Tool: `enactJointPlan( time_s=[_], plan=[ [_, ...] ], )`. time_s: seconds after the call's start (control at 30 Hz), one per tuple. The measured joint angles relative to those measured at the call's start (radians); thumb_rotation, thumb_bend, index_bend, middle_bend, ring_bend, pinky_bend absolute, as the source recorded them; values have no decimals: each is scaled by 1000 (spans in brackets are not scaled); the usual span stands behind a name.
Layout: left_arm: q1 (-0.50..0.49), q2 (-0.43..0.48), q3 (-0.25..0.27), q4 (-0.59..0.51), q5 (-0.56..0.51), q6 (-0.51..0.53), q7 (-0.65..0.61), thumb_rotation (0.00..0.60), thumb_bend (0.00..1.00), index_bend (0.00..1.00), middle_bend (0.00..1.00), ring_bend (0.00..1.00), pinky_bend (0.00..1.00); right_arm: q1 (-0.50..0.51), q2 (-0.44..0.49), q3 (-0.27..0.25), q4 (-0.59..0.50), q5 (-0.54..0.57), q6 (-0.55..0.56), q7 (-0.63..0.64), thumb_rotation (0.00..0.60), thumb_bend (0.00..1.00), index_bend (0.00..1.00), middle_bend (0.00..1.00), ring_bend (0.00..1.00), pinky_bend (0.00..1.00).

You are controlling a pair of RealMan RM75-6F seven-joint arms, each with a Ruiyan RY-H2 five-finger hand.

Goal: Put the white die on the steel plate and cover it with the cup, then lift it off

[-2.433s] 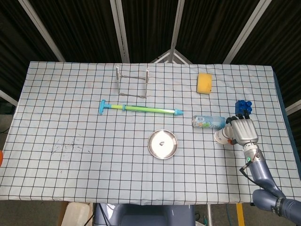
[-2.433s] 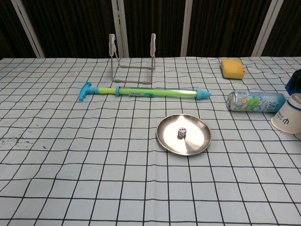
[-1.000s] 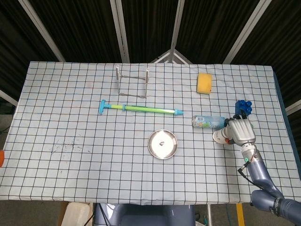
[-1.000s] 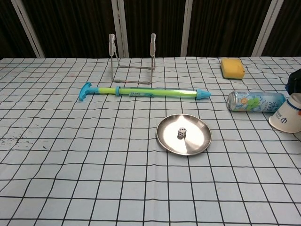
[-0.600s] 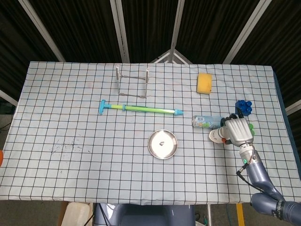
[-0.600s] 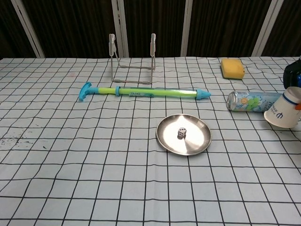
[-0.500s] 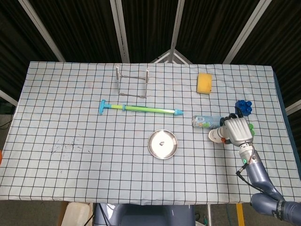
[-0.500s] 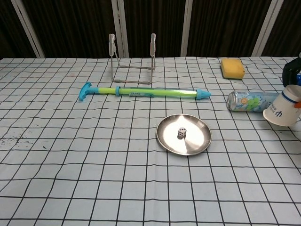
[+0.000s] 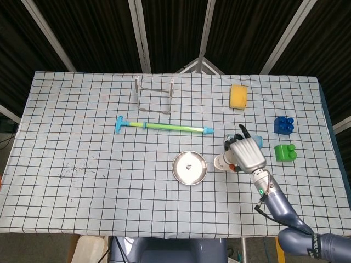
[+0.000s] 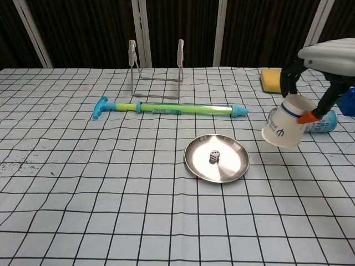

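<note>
The white die (image 10: 214, 157) lies on the round steel plate (image 10: 233, 167), also seen from above as the die (image 9: 189, 166) on the plate (image 9: 198, 173). My right hand (image 9: 247, 154) grips a white paper cup (image 10: 285, 127), mouth tilted down and to the left, in the air just right of the plate. From the head camera the cup (image 9: 222, 162) peeks out from under the hand. In the chest view the right hand (image 10: 321, 72) shows at the upper right edge. The left hand is out of sight.
A drink can (image 10: 323, 123) lies behind the cup. A blue-green water squirter (image 10: 169, 109) and a wire rack (image 10: 156, 71) lie beyond the plate. A yellow sponge (image 9: 238, 97), a blue block (image 9: 283, 124) and a green block (image 9: 285, 152) sit at the right.
My right hand has carried the cup up off the table and leftward from the right edge to beside the plate. The green block is uncovered. The die and plate stayed put.
</note>
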Motion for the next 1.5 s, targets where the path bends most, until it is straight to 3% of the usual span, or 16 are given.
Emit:
enactJointPlan(
  time_s=[0.33, 0.67, 1.5],
  plan=[
    [-2, 3, -3, 7, -6, -6, -16, 600, 678, 202, 0, 0, 95, 66, -158, 3, 69, 21, -16, -29, 600, 358, 561, 525, 288, 0],
    [-5, 1, -5, 10, -11, -12, -13, 600, 678, 202, 0, 0, 94, 90, -232, -3, 161, -1, -17, 8, 600, 359, 561, 525, 290, 0],
    [-2, 6, -8, 11, -16, -9, -31, 600, 678, 202, 0, 0, 95, 124, -262, -1, 135, -13, 7, -14, 600, 358, 561, 525, 290, 0]
  ],
)
